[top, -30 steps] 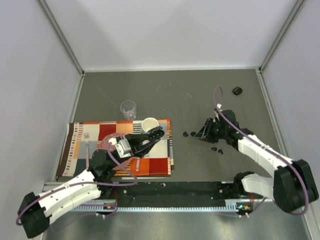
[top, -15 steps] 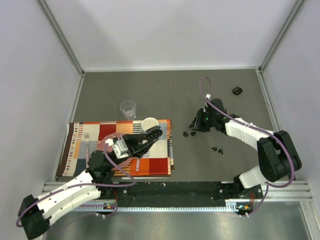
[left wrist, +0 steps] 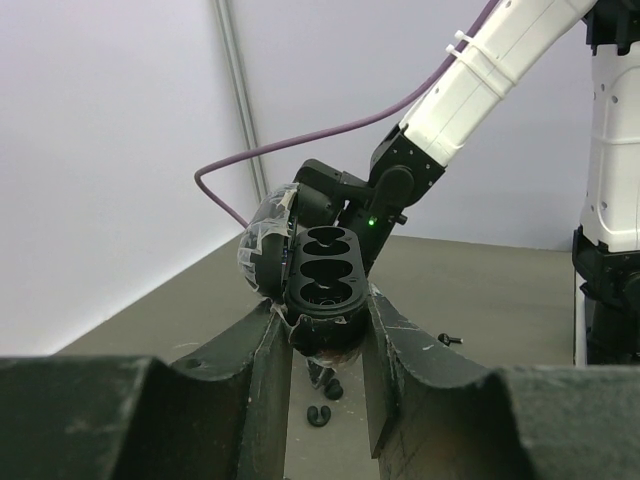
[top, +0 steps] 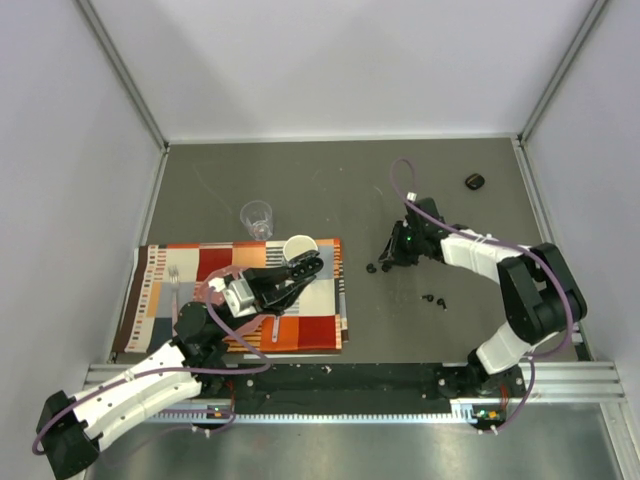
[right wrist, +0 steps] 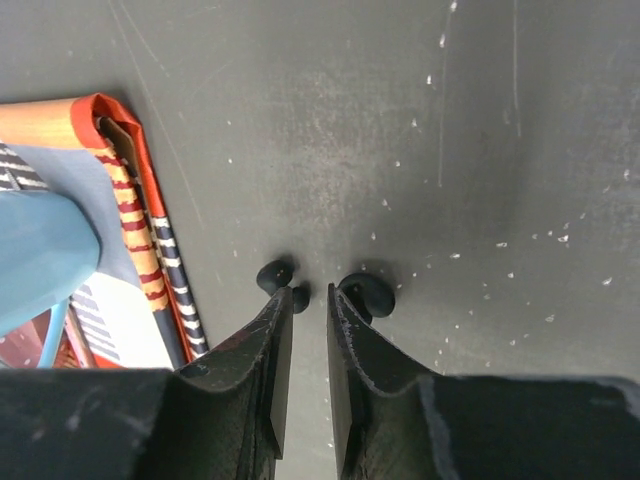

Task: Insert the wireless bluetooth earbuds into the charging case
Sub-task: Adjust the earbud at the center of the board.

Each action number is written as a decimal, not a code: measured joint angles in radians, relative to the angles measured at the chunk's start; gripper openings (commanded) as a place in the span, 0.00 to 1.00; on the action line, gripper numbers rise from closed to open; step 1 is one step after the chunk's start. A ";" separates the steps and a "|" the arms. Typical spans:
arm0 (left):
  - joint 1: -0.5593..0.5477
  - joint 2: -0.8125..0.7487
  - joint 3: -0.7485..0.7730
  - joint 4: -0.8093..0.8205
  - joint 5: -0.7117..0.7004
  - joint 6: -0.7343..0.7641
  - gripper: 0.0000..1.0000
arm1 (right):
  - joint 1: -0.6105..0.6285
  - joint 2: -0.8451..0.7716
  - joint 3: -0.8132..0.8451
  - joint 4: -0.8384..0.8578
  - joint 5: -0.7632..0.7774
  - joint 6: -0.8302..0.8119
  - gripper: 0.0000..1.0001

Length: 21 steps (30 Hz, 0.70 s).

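the left gripper is clenched on the open charging case, held over the striped mat. the right gripper hangs with its jaws narrowly parted and empty, its tips just beside two earbuds on the table. another pair lies near.

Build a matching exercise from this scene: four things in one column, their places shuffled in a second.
1. charging case
2. light-blue mug
3. clear cup
4. second black case

A. bare table, just beyond the placemat
B. near the table's far right corner
C. in the left gripper
D. on the placemat's far right corner

Pairs: 1-C, 2-D, 3-A, 4-B
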 measured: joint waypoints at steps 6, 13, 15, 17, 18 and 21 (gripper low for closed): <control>0.000 0.000 0.000 -0.007 0.000 0.001 0.00 | 0.000 0.019 -0.001 -0.003 0.024 -0.002 0.17; 0.000 0.001 0.000 -0.018 0.000 0.001 0.00 | 0.000 0.006 -0.040 0.029 0.039 0.002 0.17; 0.000 0.001 0.000 -0.019 0.000 0.001 0.00 | 0.000 -0.015 -0.064 0.043 0.045 0.002 0.17; 0.000 0.001 0.000 -0.019 0.000 0.001 0.00 | 0.000 -0.039 -0.087 0.048 0.047 0.004 0.17; 0.000 0.001 0.000 -0.020 0.000 0.001 0.00 | 0.000 -0.052 -0.100 0.053 0.050 0.006 0.17; 0.000 0.001 0.000 -0.020 0.000 0.001 0.00 | 0.000 -0.099 -0.146 0.072 0.055 0.013 0.17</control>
